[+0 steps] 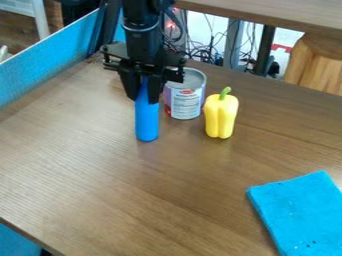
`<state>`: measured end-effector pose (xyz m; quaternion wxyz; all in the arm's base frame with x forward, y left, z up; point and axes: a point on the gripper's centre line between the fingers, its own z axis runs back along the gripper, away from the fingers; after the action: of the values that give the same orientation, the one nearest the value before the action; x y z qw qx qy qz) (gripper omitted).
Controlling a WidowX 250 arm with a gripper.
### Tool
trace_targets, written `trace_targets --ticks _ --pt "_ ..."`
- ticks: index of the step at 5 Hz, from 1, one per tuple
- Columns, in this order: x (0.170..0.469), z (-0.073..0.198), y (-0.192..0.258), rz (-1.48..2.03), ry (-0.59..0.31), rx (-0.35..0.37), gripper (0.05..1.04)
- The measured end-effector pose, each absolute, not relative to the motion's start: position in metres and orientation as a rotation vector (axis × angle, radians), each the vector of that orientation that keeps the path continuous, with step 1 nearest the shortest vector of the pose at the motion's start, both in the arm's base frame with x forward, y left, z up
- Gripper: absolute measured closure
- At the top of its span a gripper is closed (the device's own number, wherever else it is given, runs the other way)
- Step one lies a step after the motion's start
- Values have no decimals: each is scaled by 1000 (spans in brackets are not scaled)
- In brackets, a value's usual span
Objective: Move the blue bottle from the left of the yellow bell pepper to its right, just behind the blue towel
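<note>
Where visible, blue cylinder (147, 122) in claw (143, 99)

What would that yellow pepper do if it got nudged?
The yellow pepper might tip fairly easily, since it stands upright and is taller than wide. Its smooth, shiny skin could be a bit slippery. Once down, its grooved sides would probably make it roll unevenly.
</note>
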<state>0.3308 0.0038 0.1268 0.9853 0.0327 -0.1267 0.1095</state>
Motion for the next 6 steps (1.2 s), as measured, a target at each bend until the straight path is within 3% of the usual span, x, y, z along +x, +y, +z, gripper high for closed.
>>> trace_targets --ticks 2,4,5,6 --pt "323 158 -24 140 -325 63 712" --pt "316 198 -82 -37 -371 -1 712" --pt "319 209 -116 -143 -363 -106 712" --pt "330 195 -146 -226 -323 -121 712"
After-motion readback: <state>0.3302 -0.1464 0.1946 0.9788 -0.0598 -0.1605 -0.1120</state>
